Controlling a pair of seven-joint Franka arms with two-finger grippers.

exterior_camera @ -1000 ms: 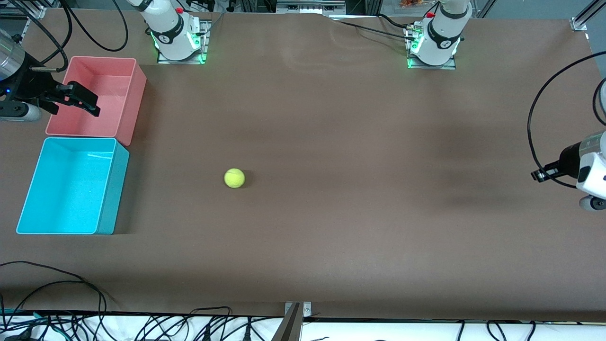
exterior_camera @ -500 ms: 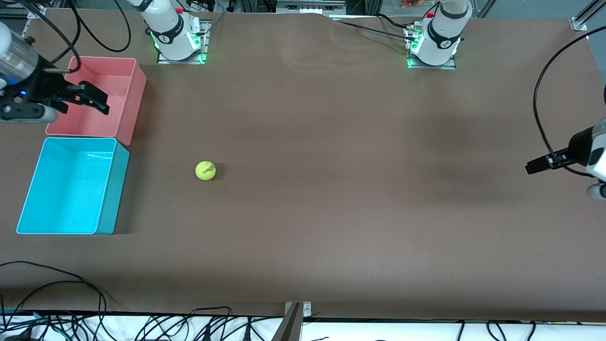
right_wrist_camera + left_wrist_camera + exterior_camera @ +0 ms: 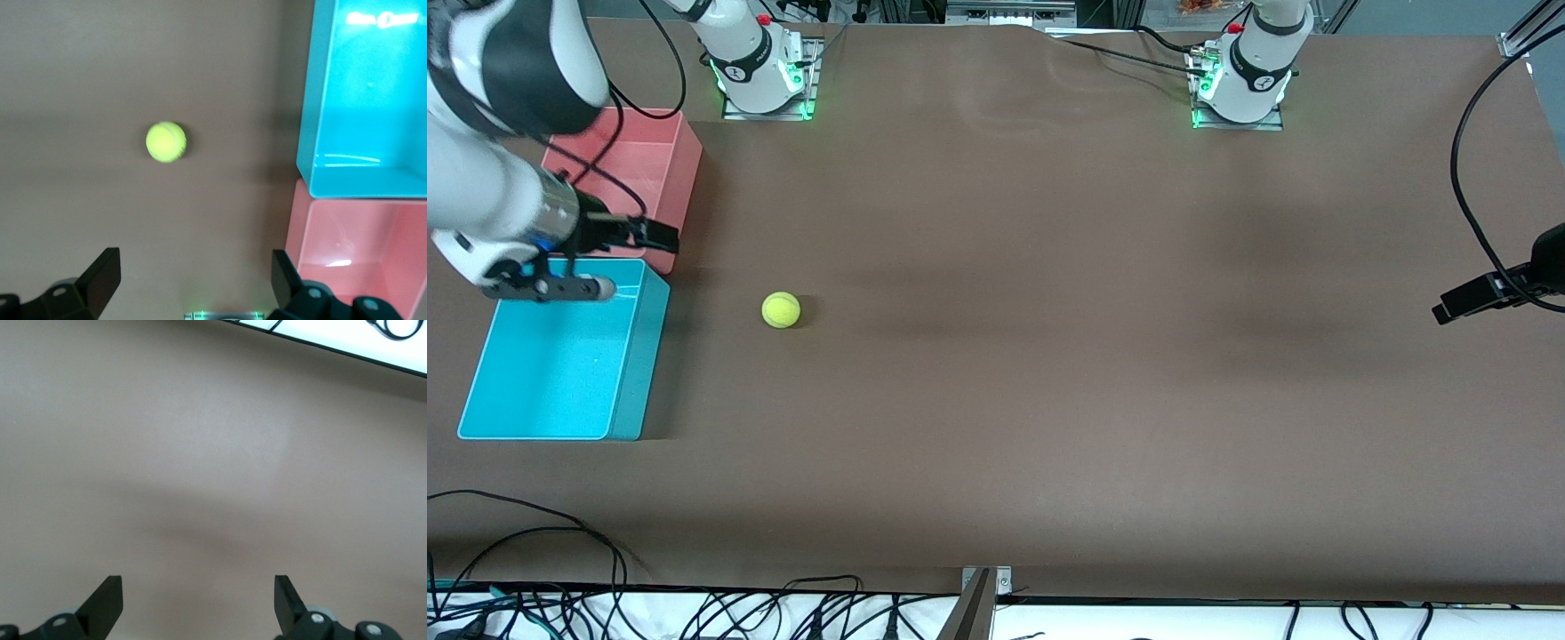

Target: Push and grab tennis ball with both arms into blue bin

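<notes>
The tennis ball (image 3: 781,310) lies on the brown table, a short way from the blue bin (image 3: 560,373) toward the left arm's end. The right wrist view shows the ball (image 3: 166,141) beside the blue bin (image 3: 363,100). My right gripper (image 3: 656,236) is open and empty in the air over the pink bin's corner where the two bins meet, its own fingertips (image 3: 107,270) wide apart. My left gripper (image 3: 1458,304) hangs open and empty over the left arm's end of the table, and its wrist view shows only bare table between its fingertips (image 3: 110,597).
A pink bin (image 3: 671,160) stands right beside the blue bin, farther from the front camera, and shows in the right wrist view (image 3: 347,253). The arm bases (image 3: 760,80) (image 3: 1240,89) stand along the table's top edge. Cables (image 3: 694,604) lie along the front edge.
The ball has rolled toward the bins. My right gripper has moved from over the pink bin to its corner nearest the ball. My left gripper has shifted slightly at the table's end.
</notes>
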